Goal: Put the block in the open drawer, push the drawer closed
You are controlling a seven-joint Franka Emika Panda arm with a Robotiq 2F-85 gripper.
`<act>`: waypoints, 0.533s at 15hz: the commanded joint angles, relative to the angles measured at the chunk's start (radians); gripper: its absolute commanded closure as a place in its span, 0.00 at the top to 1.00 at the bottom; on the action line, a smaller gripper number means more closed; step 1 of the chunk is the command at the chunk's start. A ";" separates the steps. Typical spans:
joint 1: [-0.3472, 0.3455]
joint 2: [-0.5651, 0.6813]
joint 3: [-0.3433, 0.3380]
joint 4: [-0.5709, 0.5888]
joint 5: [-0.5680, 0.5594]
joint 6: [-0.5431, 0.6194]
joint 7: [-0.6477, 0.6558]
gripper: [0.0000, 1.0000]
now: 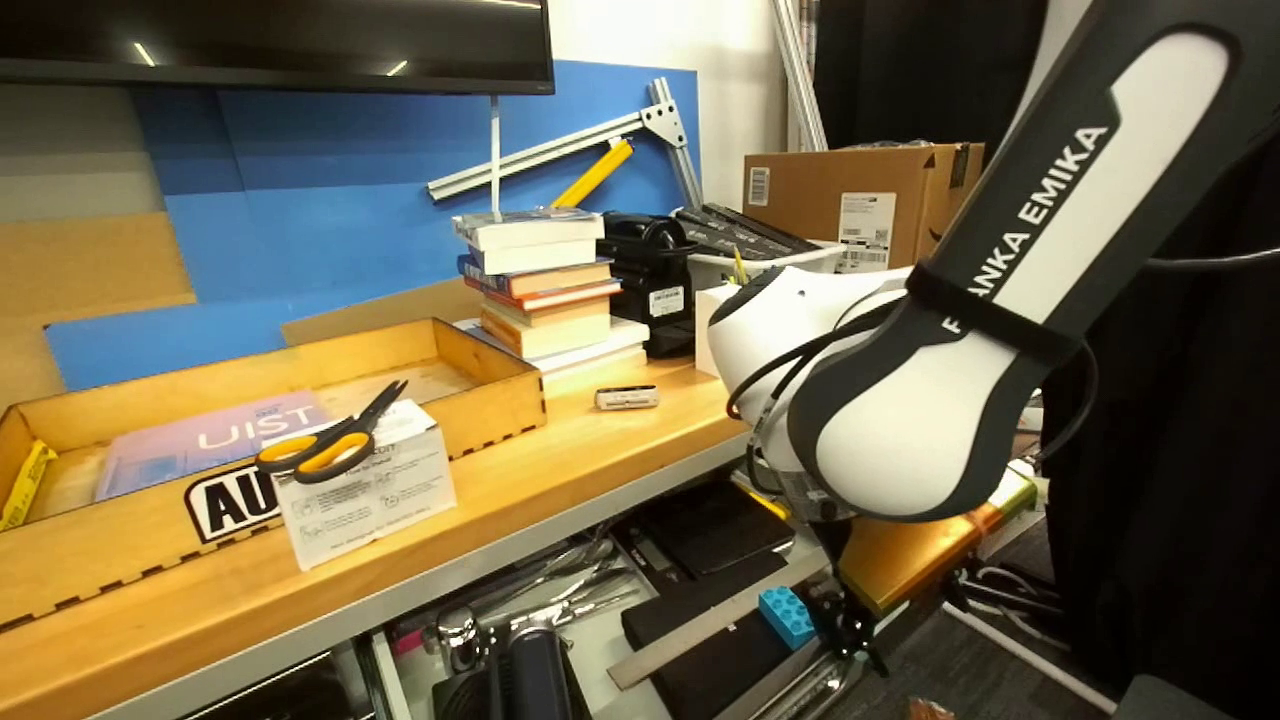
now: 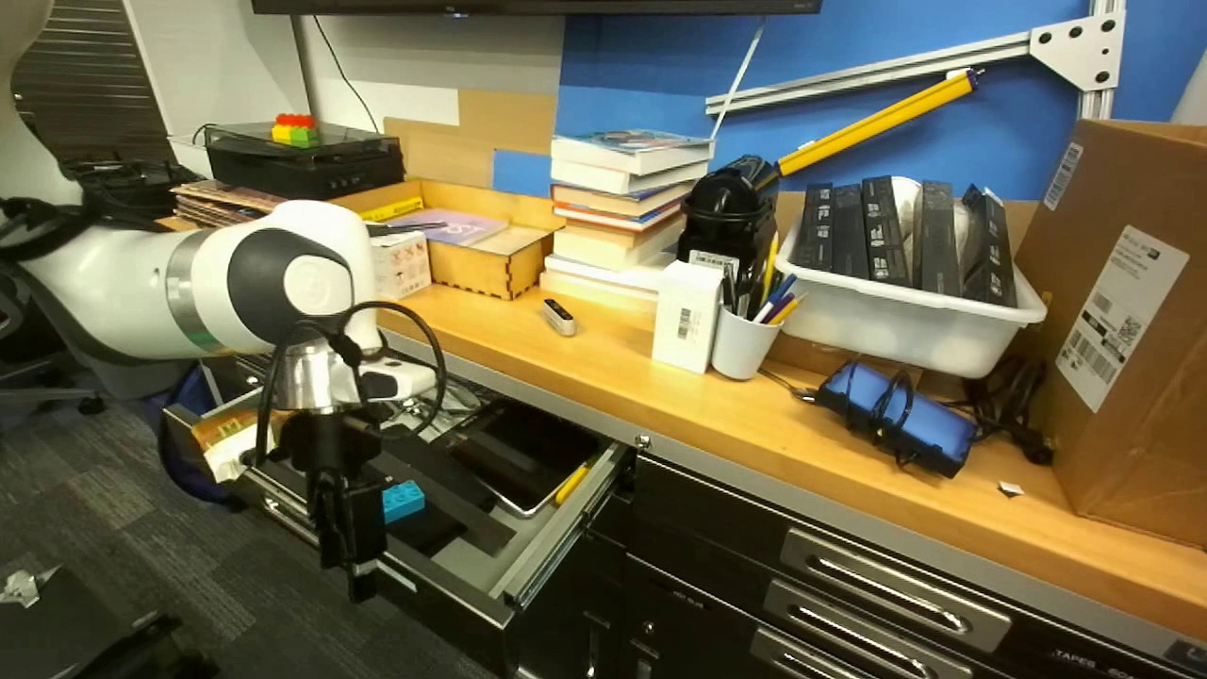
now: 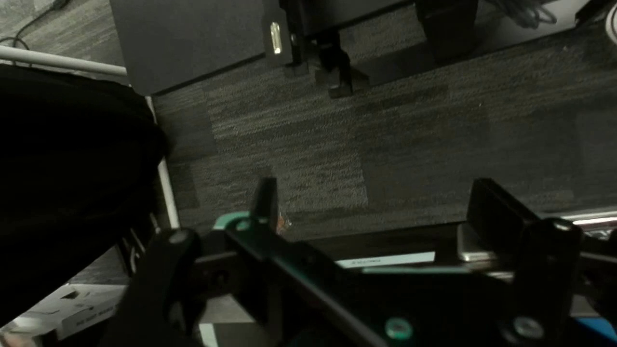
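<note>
Blue block (image 1: 787, 616) in open drawer (image 2: 473, 566), just beside gripper (image 3: 376, 193), outside its parted fingers (image 3: 499, 207)

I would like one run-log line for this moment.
blue studded toy brick: inside open tool-cabinet drawer; gripper: open, holding nothing, near drawer's front, contact unclear; remaining: push drawer closed

Drawer (image 2: 453, 604) pulled out under worktop (image 2: 613, 368). Block (image 2: 404, 501) sits inside, pretty near front; gripper (image 3: 373, 195) right by drawer front. Up top, left to right in both exterior views: tray (image 2: 481, 269), book stack (image 2: 618, 207), bin (image 2: 915, 325), carton (image 2: 1084, 453). Scissors (image 1: 365, 420) on box (image 1: 370, 510), parked just in front of tray. Pen cup (image 2: 740, 344) in front of bin, upright pack (image 2: 686, 316) just beside it. Gadget (image 2: 558, 318) in front of book stack. Screen (image 1: 270, 40) up above worktop.
</note>
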 commanded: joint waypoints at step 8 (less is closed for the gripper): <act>0.105 0.204 0.030 0.287 -0.331 0.080 0.525 1.00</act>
